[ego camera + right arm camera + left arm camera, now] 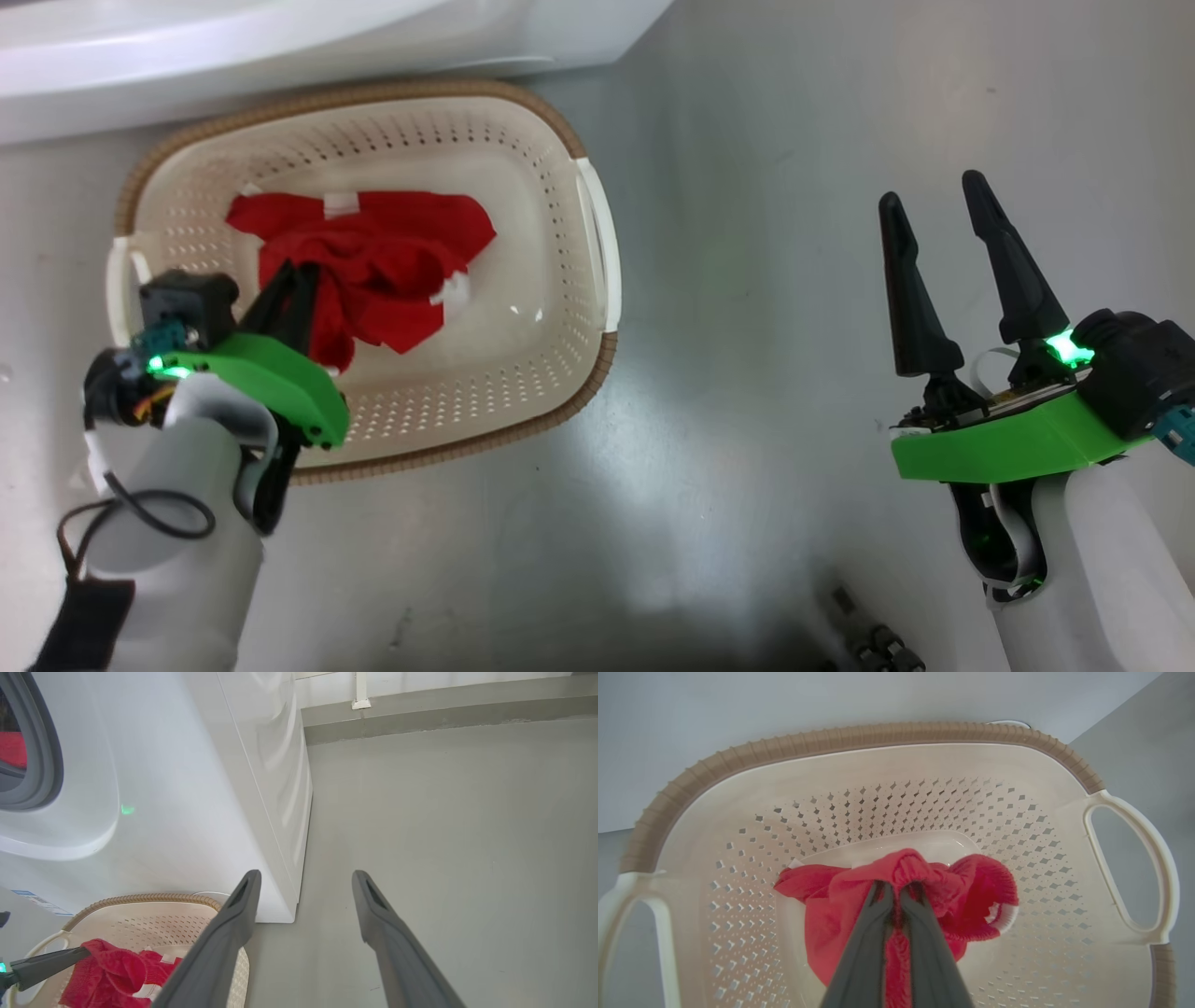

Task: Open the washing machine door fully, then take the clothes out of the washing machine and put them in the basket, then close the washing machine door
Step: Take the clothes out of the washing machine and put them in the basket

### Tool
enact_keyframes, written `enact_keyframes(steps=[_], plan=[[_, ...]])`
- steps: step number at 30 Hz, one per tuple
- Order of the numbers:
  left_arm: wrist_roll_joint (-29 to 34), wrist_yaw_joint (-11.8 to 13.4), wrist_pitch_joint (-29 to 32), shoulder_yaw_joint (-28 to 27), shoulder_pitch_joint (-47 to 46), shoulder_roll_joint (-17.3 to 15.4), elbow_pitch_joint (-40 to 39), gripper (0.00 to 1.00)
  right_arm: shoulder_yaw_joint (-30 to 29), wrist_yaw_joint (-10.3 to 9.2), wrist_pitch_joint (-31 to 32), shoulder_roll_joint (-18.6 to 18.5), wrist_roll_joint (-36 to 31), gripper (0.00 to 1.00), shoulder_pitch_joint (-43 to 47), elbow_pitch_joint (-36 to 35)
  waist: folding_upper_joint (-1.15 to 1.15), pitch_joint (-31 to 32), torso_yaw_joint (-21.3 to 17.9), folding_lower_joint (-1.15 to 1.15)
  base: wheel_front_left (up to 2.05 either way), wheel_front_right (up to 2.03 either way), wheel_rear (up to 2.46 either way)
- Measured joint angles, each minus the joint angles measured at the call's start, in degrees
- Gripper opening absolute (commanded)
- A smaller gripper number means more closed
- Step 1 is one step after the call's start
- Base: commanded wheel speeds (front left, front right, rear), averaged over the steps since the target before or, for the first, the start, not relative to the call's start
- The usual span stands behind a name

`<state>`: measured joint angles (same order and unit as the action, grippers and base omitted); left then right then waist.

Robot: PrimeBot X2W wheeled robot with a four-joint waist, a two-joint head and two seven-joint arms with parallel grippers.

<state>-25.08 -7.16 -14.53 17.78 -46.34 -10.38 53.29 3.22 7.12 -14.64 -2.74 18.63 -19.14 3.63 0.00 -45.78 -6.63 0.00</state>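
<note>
Left gripper (896, 893), near left: jaws closed tight on a fold of the red garment (392, 252), which hangs down and lies partly on the bottom of the basket (523, 364).

Right gripper (930, 189), near right: jaws wide apart, holding nothing, above bare floor (794, 280), well apart from the basket.

The basket stands on the floor just before the washing machine (187, 788), at the far side. Past the grey gasket (46, 751) of its opening, more red cloth (11, 749) shows inside.

Judgement: the unloading step is in hand, with the garment at the point of release. The next move calls for opening the left gripper, lifting clear without snagging the cloth, then reaching into the drum.
</note>
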Motion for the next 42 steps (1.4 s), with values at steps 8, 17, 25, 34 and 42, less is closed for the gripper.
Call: enact_keyframes(steps=[8, 17, 25, 34, 42], plan=[[-1.18, 0.00, 0.01, 1.14, -3.61, -0.10, 6.03, 0.27, 0.80, 0.00, 0.00, 0.00, 0.05, 1.00, -0.44, -0.01, 0.00, -1.56, -1.25, 0.00, 0.00, 0.00, 0.00], [-2.19, 0.00, 0.01, 1.65, -4.12, -0.04, 6.38, 1.00, 0.66, 0.00, 0.00, 0.00, 0.05, 1.00, -0.80, 0.27, 0.00, -0.29, -1.21, 0.00, 0.00, 0.00, 0.00], [-3.08, 0.00, 0.01, -0.05, -0.68, 0.01, 1.21, 1.00, -0.04, 0.00, 0.00, -0.01, -0.12, 1.00, -0.72, 1.09, 0.00, 2.97, -0.43, 0.00, 0.00, 0.00, 0.00], [-0.45, -0.01, 0.00, -6.60, 5.24, 0.68, -5.73, 1.00, -1.08, 0.00, 0.00, 0.00, -1.80, 1.00, 1.48, 2.81, 0.00, 8.28, 0.97, 0.00, 0.00, 0.00, 0.00], [3.05, -0.01, 0.00, -11.58, 11.40, 1.90, -13.05, 1.00, -2.18, 0.00, 0.00, 0.01, -3.07, 1.00, 4.01, 4.27, 0.00, 14.79, 2.52, 0.00, 0.00, 0.00, 0.00]])
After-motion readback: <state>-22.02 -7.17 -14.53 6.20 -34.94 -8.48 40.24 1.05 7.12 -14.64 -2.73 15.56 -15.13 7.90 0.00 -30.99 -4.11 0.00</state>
